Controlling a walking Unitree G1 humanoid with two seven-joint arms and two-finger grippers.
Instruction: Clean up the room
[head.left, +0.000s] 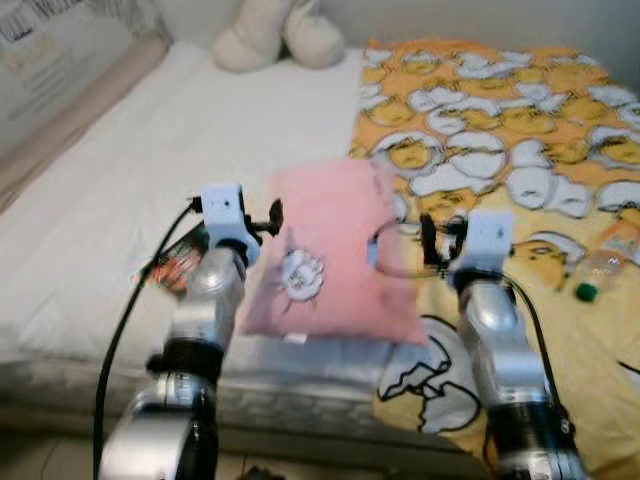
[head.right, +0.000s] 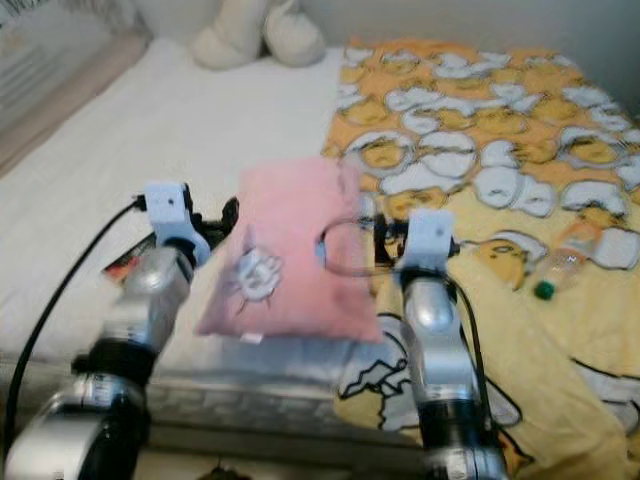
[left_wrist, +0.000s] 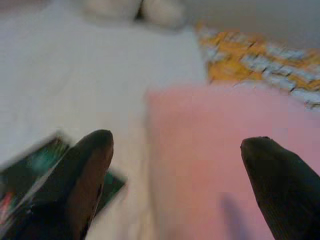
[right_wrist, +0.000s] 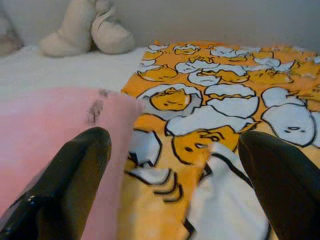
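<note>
Nearest to you, both arms reach out over the front edge of the bed (head.left: 90, 220). Your left gripper (left_wrist: 177, 185) has its fingers spread wide, astride the left edge of the pink pillow (head.left: 330, 250) but not closed on it. Your right gripper (right_wrist: 175, 185) is likewise open, one finger over the pillow's right edge and the other over the yellow egg-print blanket (head.left: 500, 120).

The tidying looks barely begun — nothing is gripped. Just beside the left wrist a dark snack packet (head.left: 178, 262) lies on the white sheet. Off to the right, a plastic bottle with a green cap (head.left: 605, 262) lies on the blanket. Farthest back, a cream plush toy (head.left: 280, 35) sits at the head of the bed. Pillow, packet and bottle all seem left to deal with.
</note>
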